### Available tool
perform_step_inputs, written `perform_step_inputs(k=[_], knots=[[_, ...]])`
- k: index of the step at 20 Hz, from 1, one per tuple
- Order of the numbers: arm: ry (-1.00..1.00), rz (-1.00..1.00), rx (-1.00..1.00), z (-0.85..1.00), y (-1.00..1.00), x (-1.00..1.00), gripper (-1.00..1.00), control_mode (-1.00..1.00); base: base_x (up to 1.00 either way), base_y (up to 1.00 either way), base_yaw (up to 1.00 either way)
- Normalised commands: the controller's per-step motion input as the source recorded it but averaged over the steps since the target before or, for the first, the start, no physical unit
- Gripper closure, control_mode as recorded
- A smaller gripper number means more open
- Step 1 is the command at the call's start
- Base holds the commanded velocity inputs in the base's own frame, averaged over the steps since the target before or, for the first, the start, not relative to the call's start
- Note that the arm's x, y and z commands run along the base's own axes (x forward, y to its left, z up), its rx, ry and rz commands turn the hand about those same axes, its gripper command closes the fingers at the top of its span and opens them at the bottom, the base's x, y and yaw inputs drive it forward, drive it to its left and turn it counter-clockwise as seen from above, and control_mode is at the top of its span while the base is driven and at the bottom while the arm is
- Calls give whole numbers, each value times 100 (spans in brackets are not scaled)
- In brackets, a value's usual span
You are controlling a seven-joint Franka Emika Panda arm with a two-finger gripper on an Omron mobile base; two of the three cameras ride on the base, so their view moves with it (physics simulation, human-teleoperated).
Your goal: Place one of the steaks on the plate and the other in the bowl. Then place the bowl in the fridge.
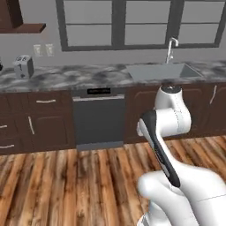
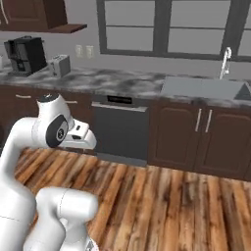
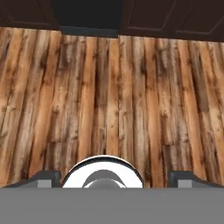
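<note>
Steaks are probably soft, slippery and light, best pinched across the flat middle; hand is released, empty, above the wooden floor.

One worktop runs along the far wall. On it stand one toaster and one coffee machine. One sink is set into it, with one tap. Below is one dishwasher. Two wall sockets sit side by side above the toaster. One shelf hangs at the far left. One window shows several panes. One arm stands over one wooden floor.
</note>
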Motion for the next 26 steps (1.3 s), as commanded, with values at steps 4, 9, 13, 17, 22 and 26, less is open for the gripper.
perform_step_inputs(k=[4,9,13,17,22,26], knots=[[0,0,0,0,0,0,-100,100,48,39,73],[0,0,0,0,0,0,-100,100,60,25,75],[0,0,0,0,0,0,-100,100,23,18,91],[0,0,0,0,0,0,-100,100,42,0,97],[0,0,0,0,0,0,-100,100,36,0,85],[0,0,0,0,0,0,-100,100,26,-36,85]])
